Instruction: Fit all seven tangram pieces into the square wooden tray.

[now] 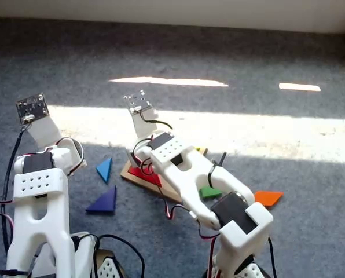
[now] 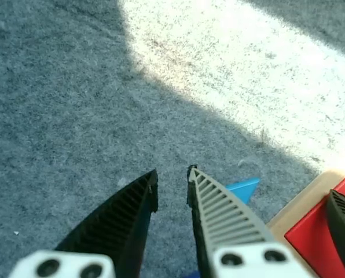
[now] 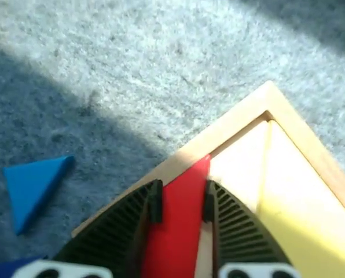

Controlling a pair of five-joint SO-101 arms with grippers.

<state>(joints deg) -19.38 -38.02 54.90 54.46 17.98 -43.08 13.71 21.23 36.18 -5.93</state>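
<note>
Right jaws straddle a flat red tangram piece [image 3: 181, 231] in the square wooden tray [image 3: 236, 124], tip at its rim, pale yellow piece [image 3: 303, 197] alongside. Left jaws slightly spread, empty, just off the tray. Light-blue triangle [image 1: 105, 169] and dark-blue triangle [image 1: 104, 201] lie beside the tray on grey carpeted counter [image 1: 219, 58]; green piece [image 1: 209, 192] and orange piece [image 1: 268, 197] opposite.

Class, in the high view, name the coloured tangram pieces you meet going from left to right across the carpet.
light blue and dark blue triangles → red piece → green piece → orange piece
</note>
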